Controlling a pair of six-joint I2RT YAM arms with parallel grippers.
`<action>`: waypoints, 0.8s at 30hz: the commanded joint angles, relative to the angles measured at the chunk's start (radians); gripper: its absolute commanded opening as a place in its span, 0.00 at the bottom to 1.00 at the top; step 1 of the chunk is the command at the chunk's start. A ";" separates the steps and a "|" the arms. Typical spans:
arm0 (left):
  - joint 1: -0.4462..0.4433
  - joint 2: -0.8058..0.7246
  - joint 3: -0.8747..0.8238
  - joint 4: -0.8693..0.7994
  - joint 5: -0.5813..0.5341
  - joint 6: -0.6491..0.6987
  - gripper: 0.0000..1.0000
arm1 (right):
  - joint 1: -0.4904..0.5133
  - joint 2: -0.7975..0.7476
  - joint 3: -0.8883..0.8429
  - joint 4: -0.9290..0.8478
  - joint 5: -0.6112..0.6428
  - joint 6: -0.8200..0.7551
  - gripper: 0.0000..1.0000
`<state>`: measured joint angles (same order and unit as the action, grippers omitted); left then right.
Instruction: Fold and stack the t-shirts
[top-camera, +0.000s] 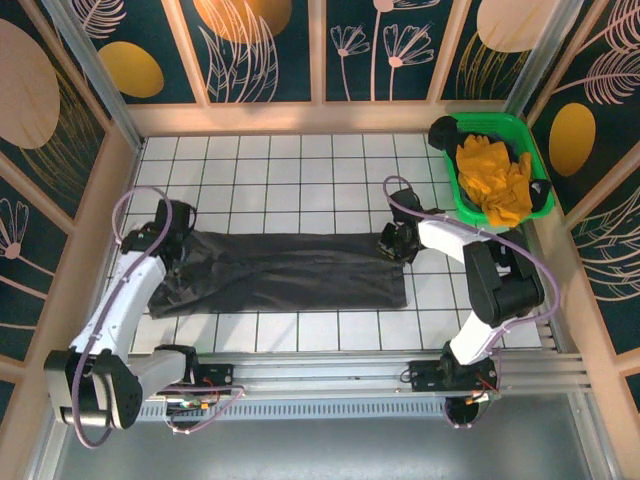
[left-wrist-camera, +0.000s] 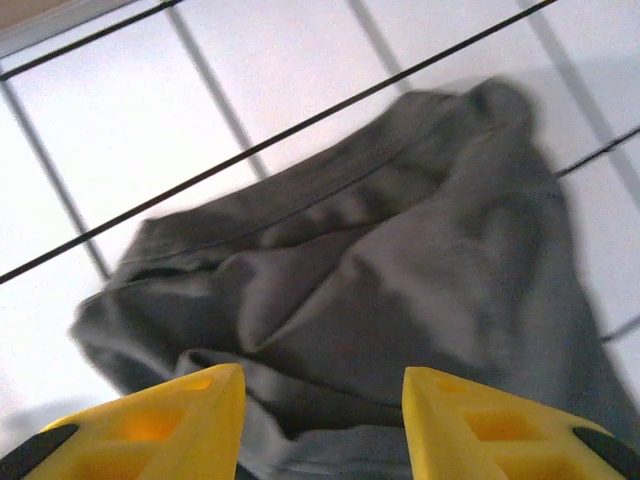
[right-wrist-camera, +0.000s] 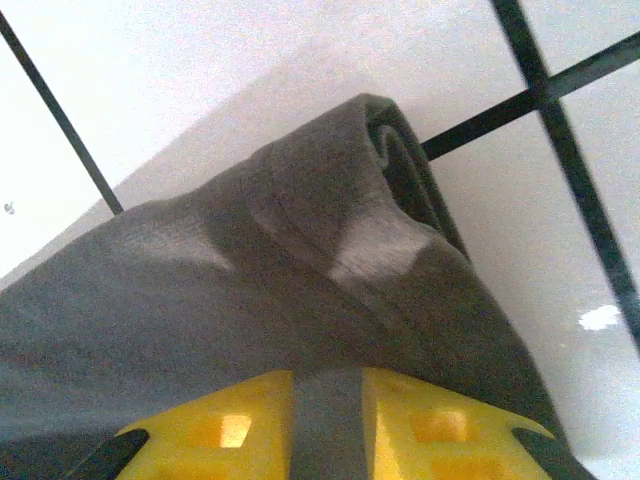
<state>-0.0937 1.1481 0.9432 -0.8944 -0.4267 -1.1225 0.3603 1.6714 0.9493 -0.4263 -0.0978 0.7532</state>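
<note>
1 charcoal-grey pair of trousers (top-camera: 290, 270), 1 green bin (top-camera: 495, 119), 1 yellow cloth heap (top-camera: 495, 178)

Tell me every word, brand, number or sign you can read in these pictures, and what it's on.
There is no readable text anywhere.
The dark grey trousers: plain, no print or tag showing.
The green bin: no marking visible.
The wall panels: leaf and flower patterns, no letters.
</note>
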 joint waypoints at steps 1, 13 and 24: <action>-0.001 0.056 0.114 0.077 0.054 0.061 0.45 | -0.003 -0.047 0.048 -0.057 0.037 -0.011 0.27; -0.023 0.434 0.116 0.398 0.476 0.097 0.31 | -0.025 0.084 0.067 -0.026 -0.027 0.047 0.15; -0.023 0.651 0.076 0.528 0.604 0.121 0.29 | -0.172 0.317 0.276 -0.166 0.010 0.004 0.16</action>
<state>-0.1146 1.7477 0.9916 -0.4267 0.1238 -1.0283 0.2367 1.8912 1.1847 -0.5060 -0.1532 0.7811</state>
